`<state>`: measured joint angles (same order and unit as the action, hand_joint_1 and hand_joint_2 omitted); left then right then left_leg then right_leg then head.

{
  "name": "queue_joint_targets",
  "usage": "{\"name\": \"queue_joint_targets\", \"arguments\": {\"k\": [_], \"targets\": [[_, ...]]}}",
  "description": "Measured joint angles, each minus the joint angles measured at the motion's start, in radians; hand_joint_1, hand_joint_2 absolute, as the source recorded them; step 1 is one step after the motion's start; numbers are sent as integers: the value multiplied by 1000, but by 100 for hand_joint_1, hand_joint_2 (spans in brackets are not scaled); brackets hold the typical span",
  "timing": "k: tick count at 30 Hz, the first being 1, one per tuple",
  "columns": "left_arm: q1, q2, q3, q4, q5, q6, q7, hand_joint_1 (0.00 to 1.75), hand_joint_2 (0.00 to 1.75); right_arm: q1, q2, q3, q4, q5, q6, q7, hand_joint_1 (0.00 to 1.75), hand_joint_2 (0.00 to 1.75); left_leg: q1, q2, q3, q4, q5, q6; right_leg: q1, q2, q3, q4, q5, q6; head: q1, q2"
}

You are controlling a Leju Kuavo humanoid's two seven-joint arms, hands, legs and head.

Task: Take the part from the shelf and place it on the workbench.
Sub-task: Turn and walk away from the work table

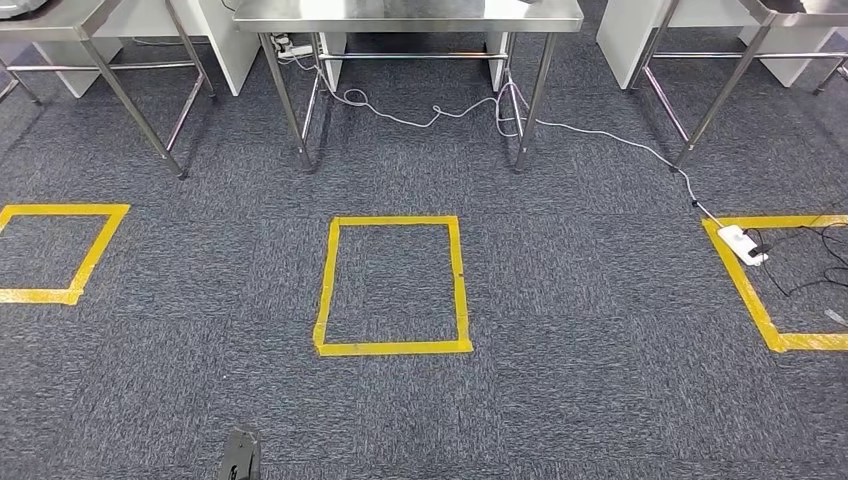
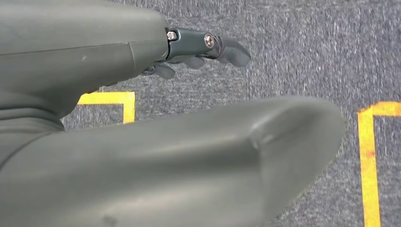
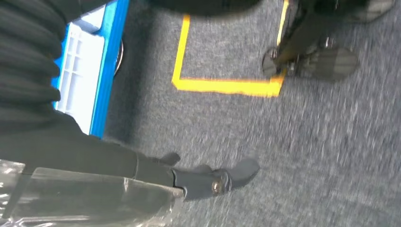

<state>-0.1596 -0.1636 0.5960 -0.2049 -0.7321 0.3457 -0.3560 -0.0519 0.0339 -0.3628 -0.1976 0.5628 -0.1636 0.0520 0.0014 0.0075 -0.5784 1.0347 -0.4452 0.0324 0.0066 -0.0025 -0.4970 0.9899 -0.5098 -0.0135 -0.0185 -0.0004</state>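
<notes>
Carrying nothing in my right hand (image 3: 208,182), left hand (image 2: 198,52) empty with fingers loosely apart, I'd walk steadily toward the desk (image 1: 400,18).

- Middle floor marking (image 1: 393,285): taped square on the carpet (image 1: 580,330); landmark.
- Steel table (image 1: 410,18): directly behind the landmark.
- Second taped square (image 1: 55,250): well to its left.
- Third taped square (image 1: 775,285): well to its right.
- Power strip (image 1: 742,244): on the third square's far left corner.
- Cable (image 1: 600,135): from under the table to the strip.

Rough grey carpet (image 1: 560,300) carries glossy yellow tape (image 1: 395,347); the counter (image 1: 400,18) is brushed metal on shiny steel legs (image 1: 533,100).
</notes>
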Motion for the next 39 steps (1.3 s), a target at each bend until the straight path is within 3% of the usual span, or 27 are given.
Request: {"name": "queue_joint_targets", "arguments": {"k": [2,39], "targets": [[-1,0,0,0,-1,0,1,0,0,0,1,0,0,0,2,2,0,175,-1,1,-1,-3,0,-13,-1,-1,-6,1,0,-1,1,0],[-6,-4,-7,0,-21,-23,34,0,0,1,1,-1,0,3,13,7,0,175,-2,0,-8,3,2,-7,-7,-1,-7,0,6,9,0,0]]}}
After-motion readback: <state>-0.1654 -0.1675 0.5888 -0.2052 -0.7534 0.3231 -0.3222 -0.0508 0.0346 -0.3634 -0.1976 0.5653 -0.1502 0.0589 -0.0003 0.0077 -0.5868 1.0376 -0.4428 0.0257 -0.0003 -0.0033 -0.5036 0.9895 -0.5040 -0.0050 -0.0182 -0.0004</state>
